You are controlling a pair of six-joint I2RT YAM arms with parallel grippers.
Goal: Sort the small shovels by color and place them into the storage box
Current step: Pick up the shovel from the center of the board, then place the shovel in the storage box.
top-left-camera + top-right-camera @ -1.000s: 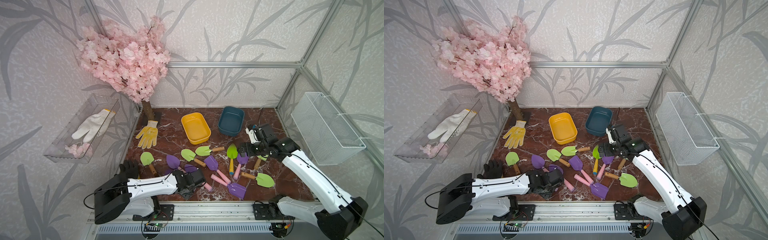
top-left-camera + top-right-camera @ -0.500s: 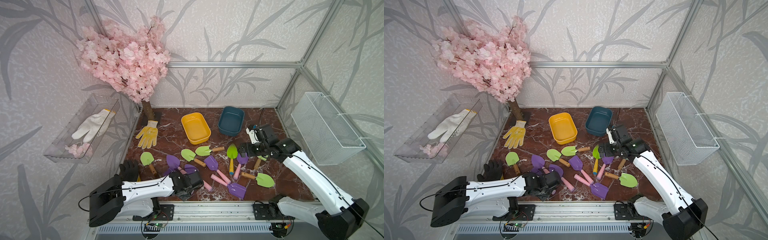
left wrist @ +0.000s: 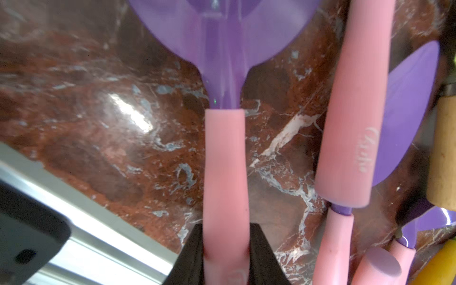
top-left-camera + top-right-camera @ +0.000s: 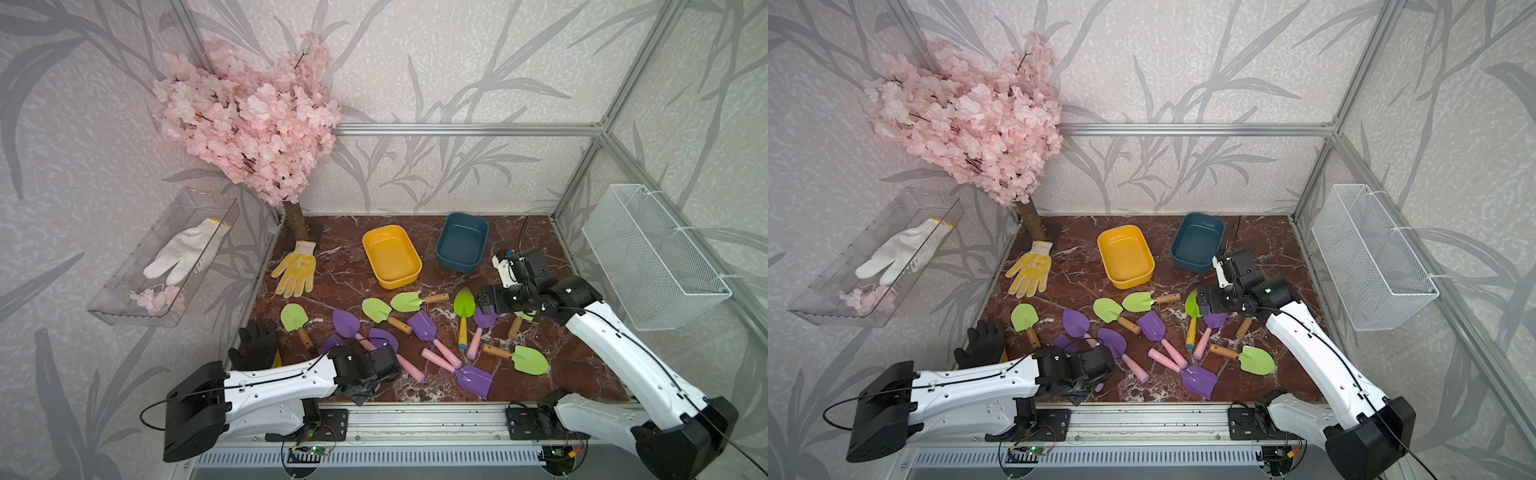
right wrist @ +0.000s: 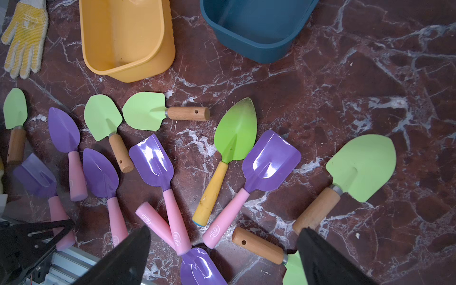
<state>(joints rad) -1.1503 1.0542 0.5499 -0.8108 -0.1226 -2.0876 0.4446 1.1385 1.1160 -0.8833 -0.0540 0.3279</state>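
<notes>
1: left gripper (image 3: pixel 225 246) clenched on purple shovel (image 3: pixel 222 37) by its handle; we judge the pick underway. Next: lift toward yellow tub (image 4: pixel 400 282) or teal tub (image 4: pixel 455 266) at 12 o'clock.
2: right gripper (image 5: pixel 223 234) released.

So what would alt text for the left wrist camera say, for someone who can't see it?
The left pincer grips the pink handle of a purple shovel over a red-brown marble table. More pink-handled purple shovels lie alongside.
</notes>
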